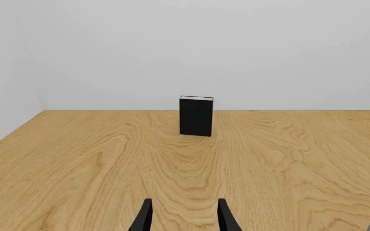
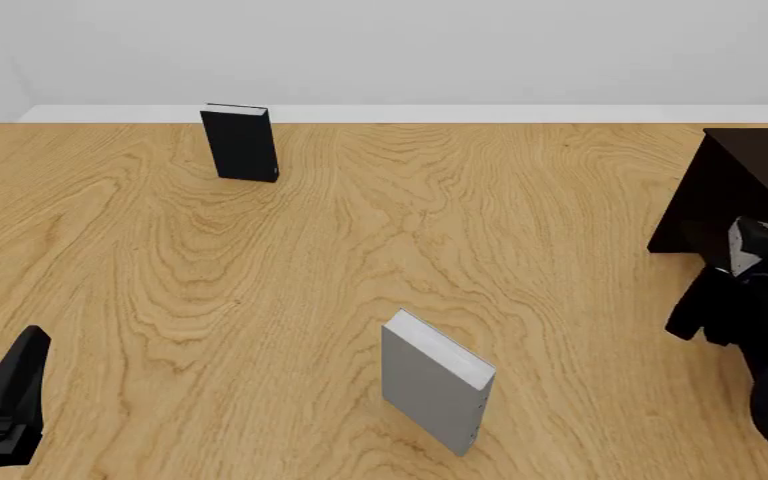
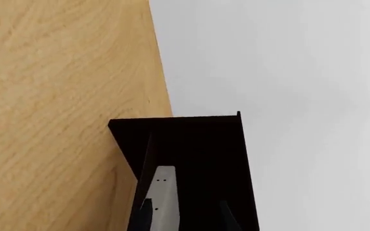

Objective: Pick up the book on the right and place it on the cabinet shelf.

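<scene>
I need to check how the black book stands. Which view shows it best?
The left wrist view: the black book stands upright, centred, facing the camera. The front view shows it smaller, at the far left of the table. The right wrist view misses it.

Simulated tabletop scene: wooden table point(image 2: 357, 260), blank grey walls point(image 1: 236, 48).

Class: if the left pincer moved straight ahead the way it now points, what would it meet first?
Most likely the black book, standing upright on the table directly ahead of the left pincer. Only bare wood lies between them, though the pincer's height relative to the book is unclear.
</scene>
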`<state>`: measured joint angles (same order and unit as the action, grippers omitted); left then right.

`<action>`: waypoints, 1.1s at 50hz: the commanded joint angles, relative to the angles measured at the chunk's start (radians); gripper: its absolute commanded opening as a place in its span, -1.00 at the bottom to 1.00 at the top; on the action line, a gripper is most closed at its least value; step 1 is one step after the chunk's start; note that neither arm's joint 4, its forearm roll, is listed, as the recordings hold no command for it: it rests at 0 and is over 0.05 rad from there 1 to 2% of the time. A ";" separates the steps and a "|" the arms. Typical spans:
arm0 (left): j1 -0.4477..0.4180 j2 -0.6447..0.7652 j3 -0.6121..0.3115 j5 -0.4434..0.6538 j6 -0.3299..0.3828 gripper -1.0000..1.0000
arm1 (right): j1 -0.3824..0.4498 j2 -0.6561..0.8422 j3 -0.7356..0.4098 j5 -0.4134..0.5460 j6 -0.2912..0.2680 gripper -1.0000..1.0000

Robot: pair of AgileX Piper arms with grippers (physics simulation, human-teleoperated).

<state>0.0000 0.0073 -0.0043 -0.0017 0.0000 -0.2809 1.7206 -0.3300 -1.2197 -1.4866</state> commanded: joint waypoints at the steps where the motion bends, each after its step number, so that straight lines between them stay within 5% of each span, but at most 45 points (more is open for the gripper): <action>1: 0.000 0.000 0.000 0.000 0.000 1.00 | 0.056 0.002 -0.019 0.000 -0.009 1.00; 29: 0.000 0.000 0.000 0.000 0.000 1.00 | 0.155 -0.012 -0.041 0.005 0.014 1.00; 43: 0.000 0.000 0.000 0.000 0.000 1.00 | 0.239 -0.212 -0.040 0.160 0.054 1.00; 55: 0.000 0.000 0.000 0.000 0.000 1.00 | 0.280 -0.470 -0.075 0.407 0.139 1.00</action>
<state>0.0000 0.0073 -0.0043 -0.0017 0.0000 -0.0356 1.4297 -0.3821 -0.9817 -1.4083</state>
